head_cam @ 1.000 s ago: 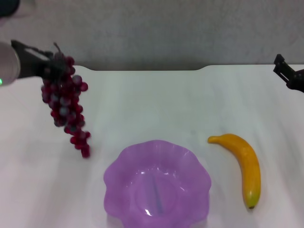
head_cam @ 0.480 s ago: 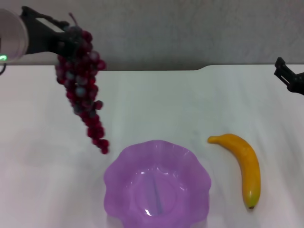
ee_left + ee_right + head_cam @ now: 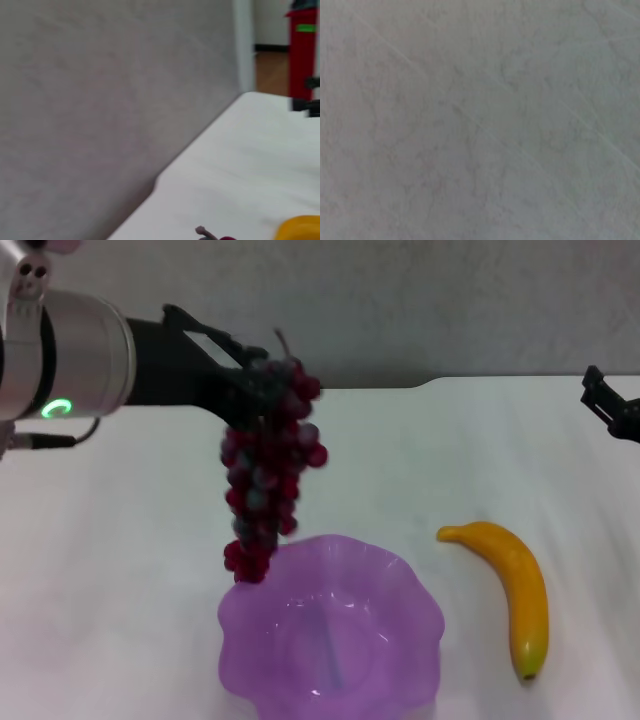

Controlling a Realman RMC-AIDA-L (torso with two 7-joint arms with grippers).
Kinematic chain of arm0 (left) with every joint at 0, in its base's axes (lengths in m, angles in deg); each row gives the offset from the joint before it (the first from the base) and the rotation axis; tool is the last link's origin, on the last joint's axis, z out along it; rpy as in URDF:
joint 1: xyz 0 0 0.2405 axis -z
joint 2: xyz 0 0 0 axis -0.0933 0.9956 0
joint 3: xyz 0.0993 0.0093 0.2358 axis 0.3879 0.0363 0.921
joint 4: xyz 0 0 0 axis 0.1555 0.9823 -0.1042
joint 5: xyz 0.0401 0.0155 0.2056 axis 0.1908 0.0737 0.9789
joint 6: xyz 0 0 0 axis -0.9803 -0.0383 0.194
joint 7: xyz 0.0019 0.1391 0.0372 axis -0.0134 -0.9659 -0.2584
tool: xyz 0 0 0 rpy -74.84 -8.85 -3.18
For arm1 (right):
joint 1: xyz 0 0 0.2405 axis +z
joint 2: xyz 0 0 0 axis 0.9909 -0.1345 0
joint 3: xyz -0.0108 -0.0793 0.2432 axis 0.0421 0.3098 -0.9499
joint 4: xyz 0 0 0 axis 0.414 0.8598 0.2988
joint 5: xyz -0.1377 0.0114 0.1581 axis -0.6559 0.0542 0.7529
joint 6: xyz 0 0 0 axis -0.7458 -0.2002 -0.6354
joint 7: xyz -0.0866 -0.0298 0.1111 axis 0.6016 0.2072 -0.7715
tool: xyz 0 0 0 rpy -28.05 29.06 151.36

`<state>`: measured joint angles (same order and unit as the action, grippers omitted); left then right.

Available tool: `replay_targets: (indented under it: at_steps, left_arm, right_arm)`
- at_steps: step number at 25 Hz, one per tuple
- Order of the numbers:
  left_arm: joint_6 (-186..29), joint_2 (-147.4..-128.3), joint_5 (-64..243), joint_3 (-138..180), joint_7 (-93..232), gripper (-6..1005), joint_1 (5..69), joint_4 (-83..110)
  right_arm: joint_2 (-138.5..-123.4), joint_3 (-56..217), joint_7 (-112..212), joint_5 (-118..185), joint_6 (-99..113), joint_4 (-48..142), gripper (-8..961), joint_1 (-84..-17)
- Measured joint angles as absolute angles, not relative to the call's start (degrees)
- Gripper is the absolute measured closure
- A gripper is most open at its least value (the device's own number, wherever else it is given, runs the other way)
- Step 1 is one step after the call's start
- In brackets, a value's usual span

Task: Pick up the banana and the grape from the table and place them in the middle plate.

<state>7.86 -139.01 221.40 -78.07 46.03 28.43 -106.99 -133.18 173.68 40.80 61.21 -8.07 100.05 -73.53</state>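
Note:
In the head view my left gripper [image 3: 262, 375] is shut on the top of the grape [image 3: 265, 475], a dark red-purple bunch that hangs in the air. Its lowest berries dangle just above the far-left rim of the middle plate [image 3: 400, 575], a translucent purple bowl with a wavy edge. The banana [image 3: 515, 590] lies on the white table [image 3: 120, 570] to the right of the plate. At the far right edge my right gripper [image 3: 612, 408] is parked over the table. The left wrist view catches the grape stem [image 3: 204, 232] and a bit of the banana [image 3: 300, 229].
A grey wall [image 3: 400, 300] runs behind the table's notched far edge. The right wrist view shows only a grey surface [image 3: 480, 120]. A red object [image 3: 302, 45] stands far off in the left wrist view.
My left arm has carried the hanging grape up and to the right, from the table's left side to the plate's left rim. The banana, plate and right gripper have stayed put.

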Motion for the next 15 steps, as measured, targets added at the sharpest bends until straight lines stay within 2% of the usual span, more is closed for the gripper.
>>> replay_targets:
  at_steps: [15]
  left_arm:
    - [14.5, -139.18, 203.6, -82.5, 41.3, 767, 27.9, -106.0]
  right_arm:
    - [-133.18, 173.8, 40.8, 61.2, -8.2, 100.6, 79, -73.5]
